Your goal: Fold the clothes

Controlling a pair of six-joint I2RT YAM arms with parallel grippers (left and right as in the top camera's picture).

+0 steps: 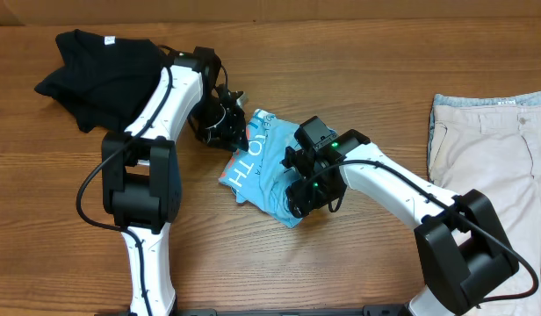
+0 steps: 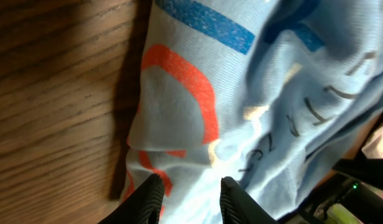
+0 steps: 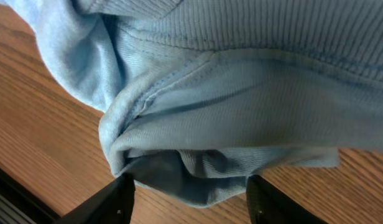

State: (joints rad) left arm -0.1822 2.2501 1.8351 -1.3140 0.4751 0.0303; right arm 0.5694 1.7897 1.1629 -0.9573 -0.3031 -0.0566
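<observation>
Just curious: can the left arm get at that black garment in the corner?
Probably yes: the black garment lies uncovered right beside the left arm, though the left gripper is at the blue T-shirt.

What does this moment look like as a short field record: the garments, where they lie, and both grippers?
T-shirt: light blue, bunched in the middle of the table, not folded flat
black garment: heaped, far left
shorts: beige, spread at right edge
left gripper: over T-shirt's lettered side, jaws slightly apart, grip unclear
right gripper: jaws wide, T-shirt fold between them
</observation>
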